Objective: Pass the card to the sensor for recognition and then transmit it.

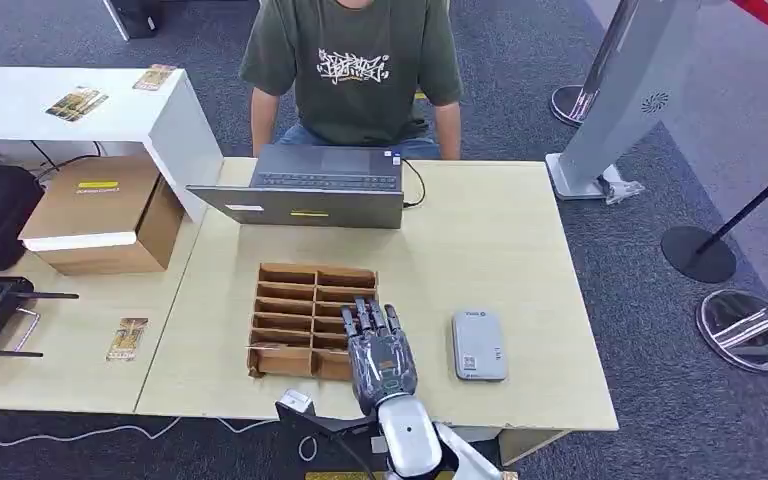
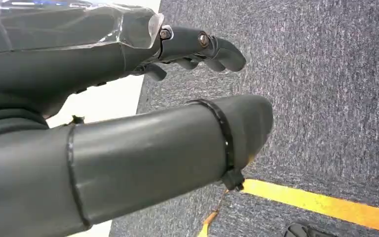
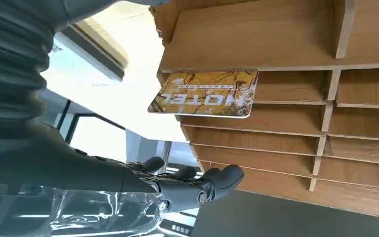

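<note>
Right hand over the card rack, a hotel card sticking out of one slot.

On the light wooden table (image 1: 500,240), a person's laptop (image 1: 305,187) sits beyond the brown slotted card rack (image 1: 300,310); the right hand (image 1: 378,350) hovers at its near right compartments, fingers extended and holding nothing. The grey card sensor (image 1: 479,344) lies just right. The right wrist view shows the card (image 3: 205,94), printed "HOTEL". The left hand (image 2: 128,113), loosely spread and empty, hangs over carpet.
</note>
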Tool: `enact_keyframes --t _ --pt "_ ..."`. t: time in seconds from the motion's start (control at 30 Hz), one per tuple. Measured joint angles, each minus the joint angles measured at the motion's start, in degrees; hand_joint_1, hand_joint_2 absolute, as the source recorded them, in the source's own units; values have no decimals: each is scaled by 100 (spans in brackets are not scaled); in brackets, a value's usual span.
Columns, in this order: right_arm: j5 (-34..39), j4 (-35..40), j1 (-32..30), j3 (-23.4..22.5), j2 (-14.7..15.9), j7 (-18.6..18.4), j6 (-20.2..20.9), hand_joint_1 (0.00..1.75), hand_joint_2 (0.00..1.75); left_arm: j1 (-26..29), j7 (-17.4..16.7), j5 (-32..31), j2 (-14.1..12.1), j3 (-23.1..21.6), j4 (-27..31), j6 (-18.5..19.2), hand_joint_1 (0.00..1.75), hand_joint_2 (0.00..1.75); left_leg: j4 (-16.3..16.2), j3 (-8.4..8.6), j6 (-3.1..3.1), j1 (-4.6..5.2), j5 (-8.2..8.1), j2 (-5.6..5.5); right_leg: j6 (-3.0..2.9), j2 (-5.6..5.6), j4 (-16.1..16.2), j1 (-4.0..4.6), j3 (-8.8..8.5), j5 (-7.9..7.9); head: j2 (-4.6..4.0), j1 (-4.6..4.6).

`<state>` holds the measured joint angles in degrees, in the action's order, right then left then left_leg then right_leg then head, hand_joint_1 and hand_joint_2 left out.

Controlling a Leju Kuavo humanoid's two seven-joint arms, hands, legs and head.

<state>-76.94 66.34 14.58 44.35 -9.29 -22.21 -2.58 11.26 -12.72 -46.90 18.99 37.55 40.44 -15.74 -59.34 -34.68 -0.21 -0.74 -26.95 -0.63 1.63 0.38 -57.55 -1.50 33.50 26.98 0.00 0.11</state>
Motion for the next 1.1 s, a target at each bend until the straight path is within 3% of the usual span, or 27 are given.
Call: enact_keyframes --t 0.9,0.93,0.97,1.0,1.03,1.1 --pt "9 7 -75 -136 0 -140 -70 0 175 64 55 -168 15 -37 52 50 0 0 0 1 0 0 0 0 0 1 0 0 0 0 0 0" --pt "7 7 -76 -138 0 -144 -70 7 175 64 55 -182 15 -37 52 50 0 0 0 1 0 0 0 0 0 1 0 0 0 0 0 -2" --pt "4 9 -78 -138 0 -146 -70 124 175 64 55 -186 15 -37 52 50 0 0 0 1 0 0 0 0 0 1 0 0 0 0 0 -2" --pt "-2 15 -82 -140 0 -146 -70 154 175 63 55 -199 15 -37 52 50 0 0 0 1 0 0 0 0 0 1 0 0 0 0 0 -2" --pt "-9 20 -88 -140 0 -155 -72 175 175 63 55 -212 15 -37 52 50 0 0 0 2 0 0 0 0 0 1 0 0 0 0 0 0" --pt "-37 35 -103 -142 0 -162 -87 175 175 63 55 -245 15 -37 52 50 0 0 0 1 0 0 0 0 0 1 0 0 0 0 0 0"
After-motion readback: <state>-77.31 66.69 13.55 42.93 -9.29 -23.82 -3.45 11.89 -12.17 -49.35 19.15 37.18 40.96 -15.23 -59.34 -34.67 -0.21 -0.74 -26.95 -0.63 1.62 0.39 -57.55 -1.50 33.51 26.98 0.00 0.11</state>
